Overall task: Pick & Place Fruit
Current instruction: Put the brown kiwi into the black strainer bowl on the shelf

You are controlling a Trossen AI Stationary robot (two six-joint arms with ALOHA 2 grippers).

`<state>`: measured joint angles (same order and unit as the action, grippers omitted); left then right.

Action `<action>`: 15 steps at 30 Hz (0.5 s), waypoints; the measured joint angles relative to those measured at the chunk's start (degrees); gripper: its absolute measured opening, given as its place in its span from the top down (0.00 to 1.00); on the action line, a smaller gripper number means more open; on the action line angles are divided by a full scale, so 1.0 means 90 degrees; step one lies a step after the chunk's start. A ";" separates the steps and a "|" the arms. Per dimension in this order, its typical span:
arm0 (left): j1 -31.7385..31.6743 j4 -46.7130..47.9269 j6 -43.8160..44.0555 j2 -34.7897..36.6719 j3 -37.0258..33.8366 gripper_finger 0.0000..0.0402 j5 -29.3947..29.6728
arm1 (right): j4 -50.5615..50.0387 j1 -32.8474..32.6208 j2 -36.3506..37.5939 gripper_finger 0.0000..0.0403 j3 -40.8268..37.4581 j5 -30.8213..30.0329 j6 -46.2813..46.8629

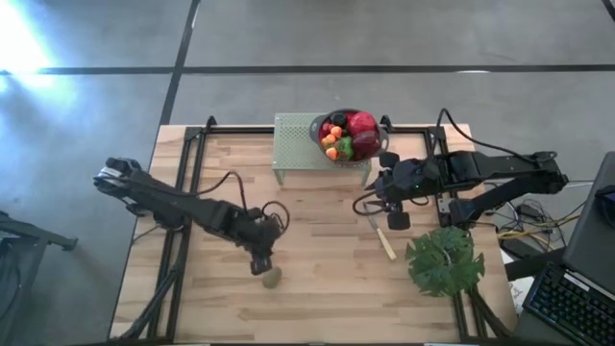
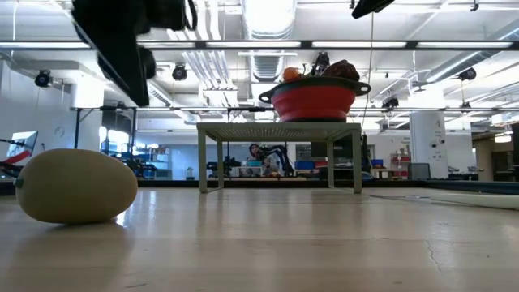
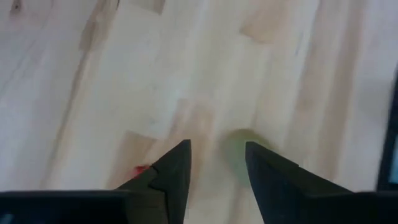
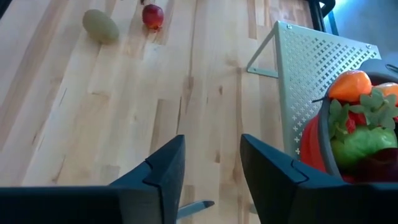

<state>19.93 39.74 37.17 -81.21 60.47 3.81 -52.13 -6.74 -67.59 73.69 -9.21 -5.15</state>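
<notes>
A brown-green kiwi [image 1: 272, 278] [image 2: 77, 185] lies on its side on the wooden table, near the front left. My left gripper [image 1: 261, 261] [image 3: 217, 144] hangs open just above and beside it; the kiwi [image 3: 239, 152] shows blurred through the gap between the fingers. A small red fruit [image 4: 153, 15] rests on the table next to the kiwi [image 4: 101, 26]. A red bowl [image 1: 348, 135] [image 2: 312, 97] holding several fruits stands on a green perforated stand [image 1: 298, 144]. My right gripper [image 1: 384, 204] [image 4: 212, 138] hovers open near the stand, holding nothing.
A big flat green leaf [image 1: 444, 261] lies at the front right. A slim pale-handled knife [image 1: 382, 237] lies between the leaf and my right gripper. Bare wood stretches between the kiwi and the stand [image 4: 311, 68].
</notes>
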 joint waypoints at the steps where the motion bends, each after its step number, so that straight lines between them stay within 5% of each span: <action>1: 0.0158 -0.0035 0.0235 0.0000 0.0028 0.61 0.0158 | -0.0002 0.0000 0.0000 0.64 0.0000 0.0001 -0.0002; 6: 0.0718 -0.0747 0.1266 0.0000 0.0027 0.62 0.0436 | 0.0019 0.0000 0.0000 0.68 -0.0002 0.0000 -0.0290; 15: 0.0973 -0.2074 0.1135 -0.0129 0.0021 0.60 0.0269 | -0.0136 0.0000 0.0005 0.74 0.0002 0.0002 -0.0041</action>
<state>28.69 21.08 47.38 -82.37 60.66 6.24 -53.35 -6.74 -67.55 73.71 -9.19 -5.52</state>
